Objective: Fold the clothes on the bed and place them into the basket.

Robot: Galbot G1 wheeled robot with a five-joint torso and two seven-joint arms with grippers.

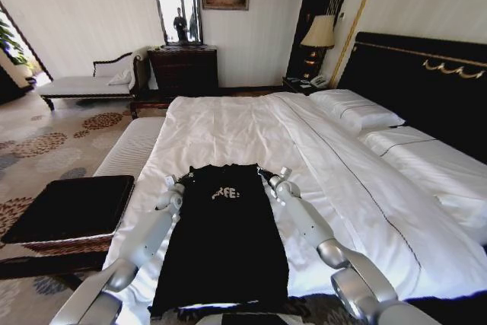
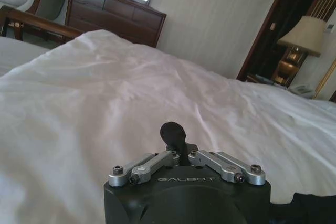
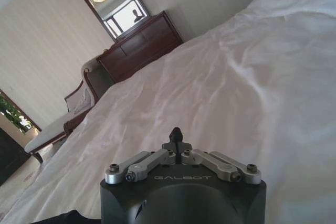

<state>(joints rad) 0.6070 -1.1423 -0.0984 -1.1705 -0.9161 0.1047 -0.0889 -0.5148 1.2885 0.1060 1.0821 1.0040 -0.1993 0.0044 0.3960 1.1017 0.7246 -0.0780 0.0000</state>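
Note:
The clothes [image 1: 222, 237], a black T-shirt with white chest lettering, hang above the white duvet of the bed [image 1: 236, 119], hem towards me. My left gripper [image 1: 170, 182] holds the shirt's left shoulder. My right gripper [image 1: 280, 176] holds its right shoulder. In the left wrist view the left gripper [image 2: 173, 132] is shut, its black tips over white duvet, with the shirt's edge [image 2: 307, 205] beside it. The right gripper [image 3: 176, 134] is shut too, with a dark bit of the shirt [image 3: 63, 216] beside it. The basket [image 1: 70, 209], brown wicker with a black top, stands on the bench left of the bed.
A pale striped bench [image 1: 133, 146] stands against the bed's left side, under the basket. White pillows [image 1: 354, 108] and a black headboard [image 1: 426, 81] are to the right. A dark dresser [image 1: 183, 70], a chaise [image 1: 84, 81] and a lamp [image 1: 318, 32] line the far wall.

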